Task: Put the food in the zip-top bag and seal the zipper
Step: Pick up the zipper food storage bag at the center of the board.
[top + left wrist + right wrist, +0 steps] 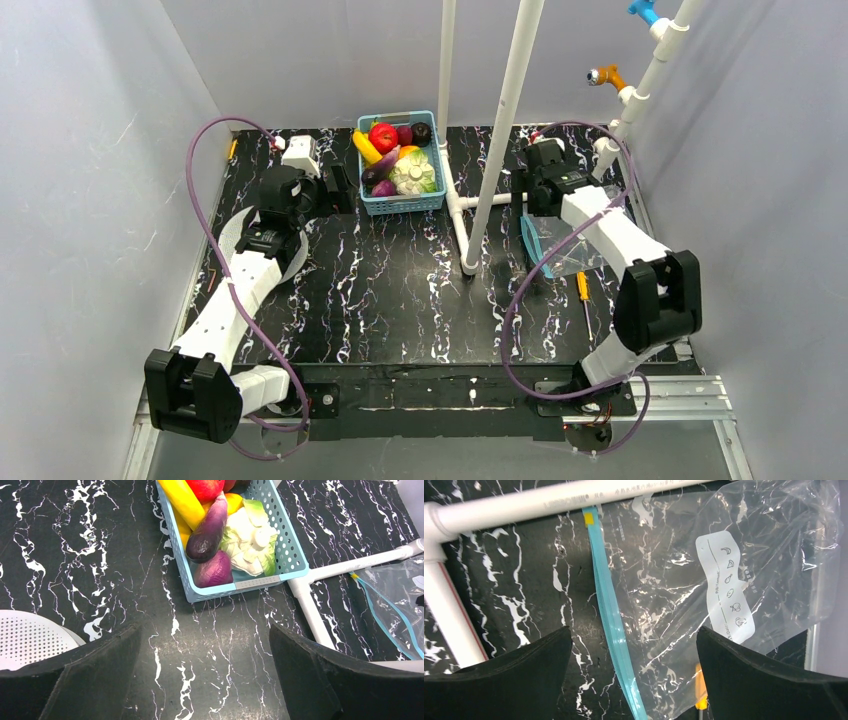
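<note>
The food lies in a light-blue mesh basket [432,197] at the back middle: a yellow banana [185,500], a red apple [205,486], a long purple eggplant [207,529] and a round purple piece [215,570]. My left gripper [205,635] hovers open just left of the basket, nothing between its fingers. The clear zip-top bag [724,580] lies flat on the table at the right, empty. Its teal zipper [609,610] runs between the wide-open fingers of my right gripper [634,635], which hangs above the bag's mouth edge without touching it.
A white-green cabbage [250,537] shares the basket. A white PVC pipe frame [505,110] stands between basket and bag, with a bar [524,502] lying along the bag's far end. An orange-handled screwdriver [583,290] lies just by the bag's near edge.
</note>
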`<state>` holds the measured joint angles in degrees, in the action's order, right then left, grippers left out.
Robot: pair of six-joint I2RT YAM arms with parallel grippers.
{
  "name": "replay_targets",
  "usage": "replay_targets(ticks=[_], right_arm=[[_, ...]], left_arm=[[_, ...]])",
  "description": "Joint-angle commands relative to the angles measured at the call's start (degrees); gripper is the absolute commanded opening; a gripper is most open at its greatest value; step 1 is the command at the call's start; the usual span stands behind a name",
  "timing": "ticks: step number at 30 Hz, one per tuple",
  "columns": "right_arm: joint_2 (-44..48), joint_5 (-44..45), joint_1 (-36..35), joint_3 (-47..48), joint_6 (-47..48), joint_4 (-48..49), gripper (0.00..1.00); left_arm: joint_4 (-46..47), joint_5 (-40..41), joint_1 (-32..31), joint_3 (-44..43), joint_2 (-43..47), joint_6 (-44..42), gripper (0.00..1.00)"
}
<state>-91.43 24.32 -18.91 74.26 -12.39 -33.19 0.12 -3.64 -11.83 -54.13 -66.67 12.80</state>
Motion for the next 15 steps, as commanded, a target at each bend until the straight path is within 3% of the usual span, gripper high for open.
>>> replay_targets(ticks=[1, 15], right_arm=[[-2.7, 5.3, -1.7, 5.2, 1.5, -4.8, 0.94], [-11.6, 11.8, -4.9, 6.1, 3.1, -7.4, 0.82]], left_arm=[[0.2, 0.0, -0.3, -2.3, 0.2, 0.4, 0.98], [0.2, -0.3, -0.4, -2.3, 0.4, 1.0, 0.98]])
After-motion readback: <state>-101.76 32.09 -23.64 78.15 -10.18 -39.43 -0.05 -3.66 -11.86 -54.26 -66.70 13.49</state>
